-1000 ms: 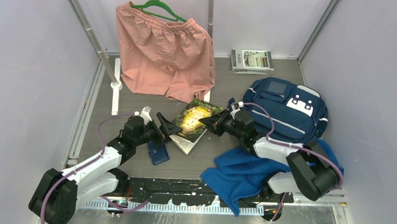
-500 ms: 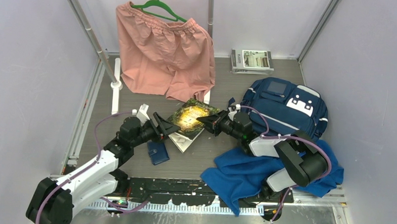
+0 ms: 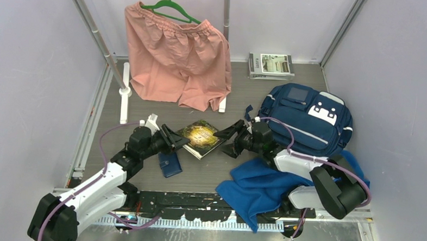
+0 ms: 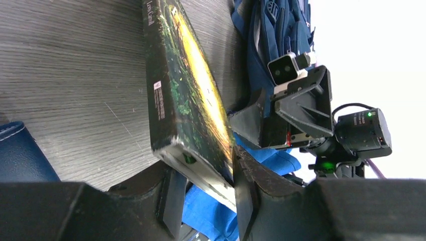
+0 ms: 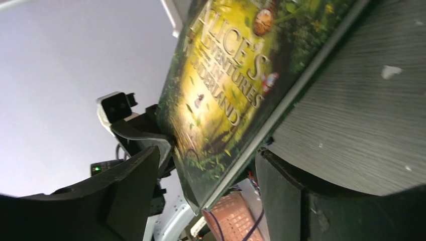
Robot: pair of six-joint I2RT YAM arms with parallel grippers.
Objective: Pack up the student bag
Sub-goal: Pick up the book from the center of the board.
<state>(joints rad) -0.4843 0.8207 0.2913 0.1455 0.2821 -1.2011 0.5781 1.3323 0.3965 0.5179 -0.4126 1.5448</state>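
Left hand (image 3: 180, 141): clamped on the book's (image 3: 201, 136) 9 o'clock corner.
Right hand (image 3: 225, 143): jaws stood wide, straddling its 3 o'clock edge.

White links (image 3: 97, 183), bulky black joints (image 3: 57, 214), purple looping cables (image 3: 106, 140): left arm (image 3: 119, 168) at seven o'clock, right arm (image 3: 299, 159) at five.

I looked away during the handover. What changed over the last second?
The left gripper moved in and closed on the left edge of the Alice's Adventures in Wonderland book. The right gripper opened, letting go of the opposite edge, and its jaws now stand wide around it. The book tipped flatter and shifted slightly toward the left arm. The student bag, blue cloth, wallet and pink shorts stayed put.
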